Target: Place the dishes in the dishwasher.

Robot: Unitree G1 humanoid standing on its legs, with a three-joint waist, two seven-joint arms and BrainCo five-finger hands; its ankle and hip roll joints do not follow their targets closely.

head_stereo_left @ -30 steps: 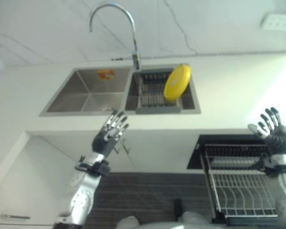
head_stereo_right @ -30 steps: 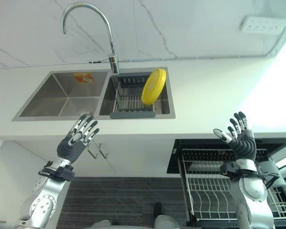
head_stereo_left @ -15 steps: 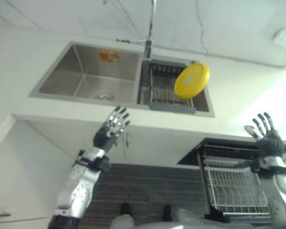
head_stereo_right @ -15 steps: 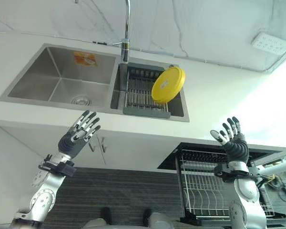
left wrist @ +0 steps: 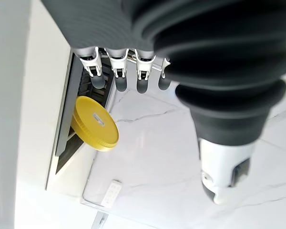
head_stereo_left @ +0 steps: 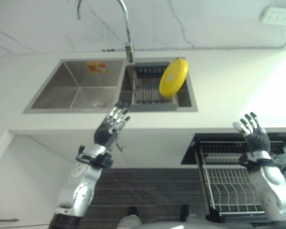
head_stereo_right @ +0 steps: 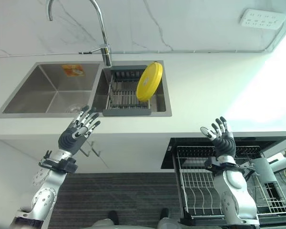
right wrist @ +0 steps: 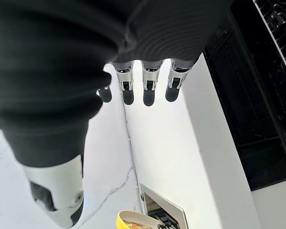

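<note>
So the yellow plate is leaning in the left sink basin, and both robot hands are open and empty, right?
Not quite: the yellow plate leans in the drying rack in the right basin, as the right eye view shows. Both the left robot hand and right robot hand are open and empty.

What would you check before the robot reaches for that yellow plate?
1. Yellow plate stands on edge in the sink rack: ok.
2. Left hand open, holding nothing: ok.
3. Right hand open, holding nothing: ok.
4. Dishwasher rack pulled out and bare: ok.
5. Hands close to the plate: not ok, both hang short of it.
6. Plate loose enough to lift out: cannot tell.
</note>
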